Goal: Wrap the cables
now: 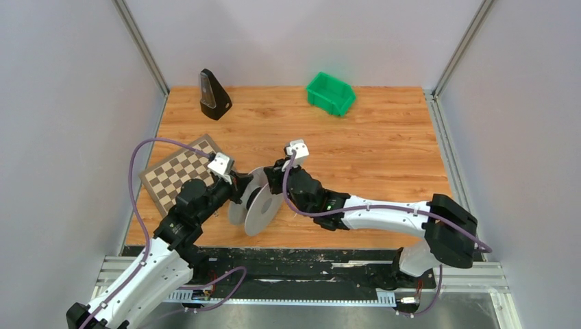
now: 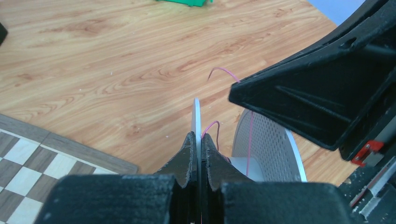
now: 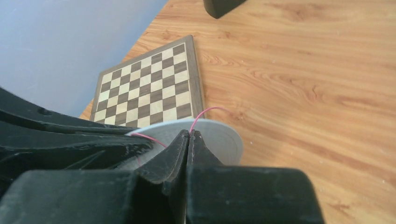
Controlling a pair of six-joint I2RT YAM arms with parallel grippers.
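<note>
Both of your grippers are closed down tight. Your left gripper [image 2: 198,142] is pinched on the rim of one disc of the grey reel [image 1: 262,210], and that disc runs edge-on between its fingers. Your right gripper [image 3: 190,136] is nipped on the thin pink wire [image 2: 223,71], with a short loop of it springing out at the fingertips.

The reel is up on edge and tilted between the two grippers, just beside the chessboard [image 1: 179,175] and toward the near side of the table [image 1: 384,151] (whether it rests on the wood, you cannot tell). From the left wrist you see the strand drop from the right gripper down between the two discs.

The green bin [image 1: 331,93] stands at the far edge, well apart, and reel and wire are both outside it. A black metronome [image 1: 214,94] stands near the far left corner.
</note>
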